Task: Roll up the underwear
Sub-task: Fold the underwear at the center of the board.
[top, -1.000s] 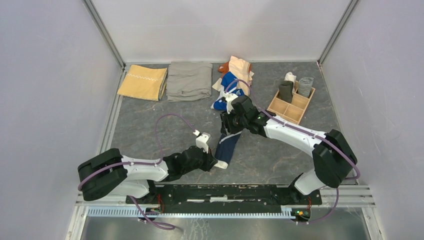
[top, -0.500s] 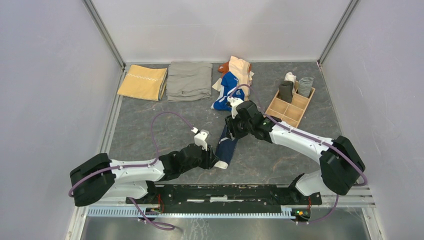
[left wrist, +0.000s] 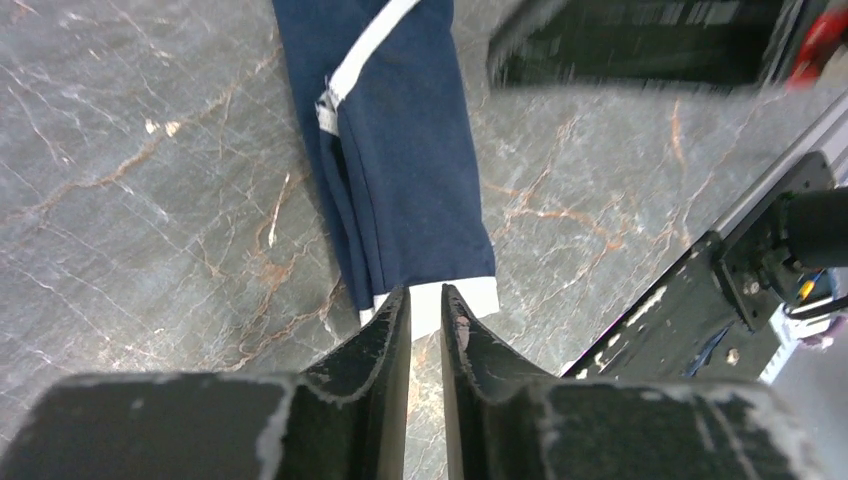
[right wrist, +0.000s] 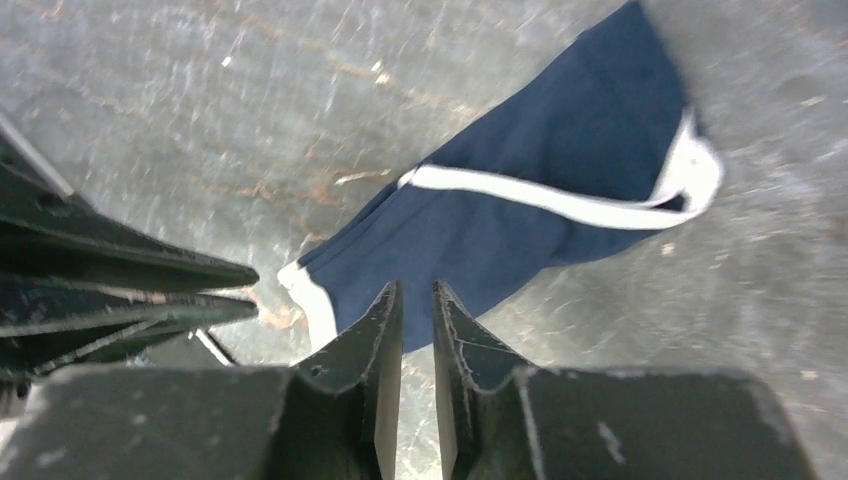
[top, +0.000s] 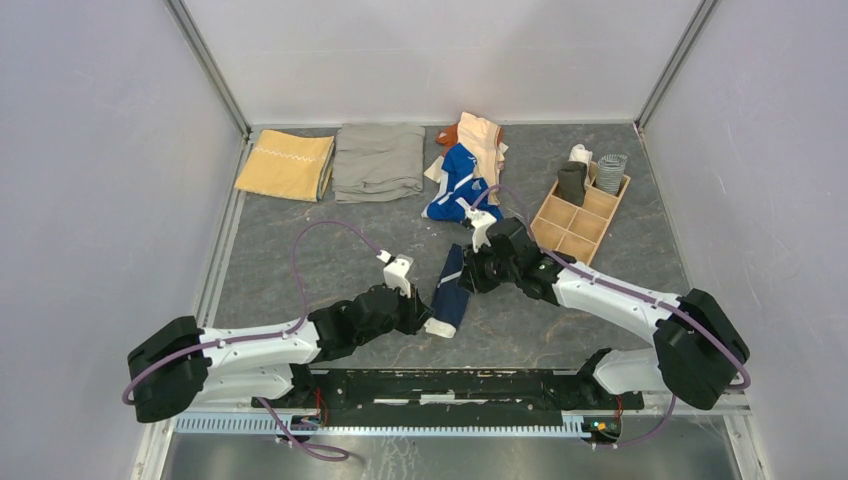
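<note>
The navy underwear [top: 450, 290] with white trim lies folded into a long strip on the marble tabletop, its white waistband end nearest the arms. My left gripper [top: 425, 318] sits low at that near end. In the left wrist view its fingertips [left wrist: 425, 292] reach the white edge of the underwear [left wrist: 400, 150], jaws a narrow gap apart with only tabletop between them. My right gripper [top: 470, 275] hovers beside the strip's far half. From the right wrist, its tips [right wrist: 415, 287] stand just short of the navy underwear [right wrist: 530, 220], slightly open and empty.
A heap of bright blue and peach pieces [top: 465, 165] lies behind the strip. A mustard cloth [top: 287, 165] and a grey-khaki cloth [top: 380, 160] lie folded at the back left. A wooden divided box [top: 585, 205] holds rolled items at right. The black base rail [top: 450, 385] runs along the near edge.
The right gripper came down toward me beside the strip and its jaws narrowed. The left arm rose a little; its jaws opened off the waistband, then narrowed again.
</note>
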`<state>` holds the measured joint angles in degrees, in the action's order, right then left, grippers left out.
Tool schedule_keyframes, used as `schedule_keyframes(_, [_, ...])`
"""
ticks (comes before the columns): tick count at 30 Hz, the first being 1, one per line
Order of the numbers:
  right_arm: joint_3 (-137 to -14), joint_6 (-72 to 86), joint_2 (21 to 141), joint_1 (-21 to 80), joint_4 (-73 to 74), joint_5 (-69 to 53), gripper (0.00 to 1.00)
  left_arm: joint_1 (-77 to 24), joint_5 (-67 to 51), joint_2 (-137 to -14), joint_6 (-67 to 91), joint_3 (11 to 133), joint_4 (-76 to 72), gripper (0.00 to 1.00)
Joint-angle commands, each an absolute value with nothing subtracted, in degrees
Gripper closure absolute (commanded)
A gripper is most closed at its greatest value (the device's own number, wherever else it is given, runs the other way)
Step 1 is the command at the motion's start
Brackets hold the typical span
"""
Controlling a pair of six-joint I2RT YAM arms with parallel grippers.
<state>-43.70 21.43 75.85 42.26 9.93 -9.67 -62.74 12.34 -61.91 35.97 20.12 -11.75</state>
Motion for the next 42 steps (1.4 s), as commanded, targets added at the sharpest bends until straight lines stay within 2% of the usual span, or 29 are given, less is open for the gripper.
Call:
schedule_keyframes(1, [-38.9, 26.82, 73.96, 44.29, 1.87, -19.09, 0.8, -62.7, 15.42, -58.76, 35.91, 22.27, -11.62, 0.79])
schedule_keyframes(6, [-38.45, 27.82, 75.95, 49.8, 1.13, -17.42, 0.84, -62.71, 15.31, -59.42, 36.71, 21.82, -11.72, 0.87])
schedule_keyframes(13, [-38.33, 28.12, 78.21, 52.2, 1.42, -11.89, 0.86, -62.74, 14.71, -59.34, 37.09, 21.5, -11.87, 0.94])
schedule_keyframes(21, [-35.51, 28.2, 80.94, 53.36, 2.89, -5.74, 0.88, -62.72, 14.33, -59.83, 37.35, 21.36, -12.01, 0.94])
schedule_keyframes(34, [-27.87, 31.85, 77.88, 55.39, 1.06, -1.38, 0.91, -62.82, 11.16, -63.56, 35.9, 23.91, -13.21, 0.97])
schedule_keyframes(37, [-27.69, 32.02, 76.79, 55.71, 0.39, -1.83, 0.9, -63.23, 9.25, -64.55, 34.82, 24.91, -14.64, 0.98])
schedule_keyframes(42, [-29.99, 30.6, 71.07, 55.7, -1.39, -1.53, 0.81, -65.09, 9.14, -64.98, 33.09, 26.57, -16.61, 0.98])
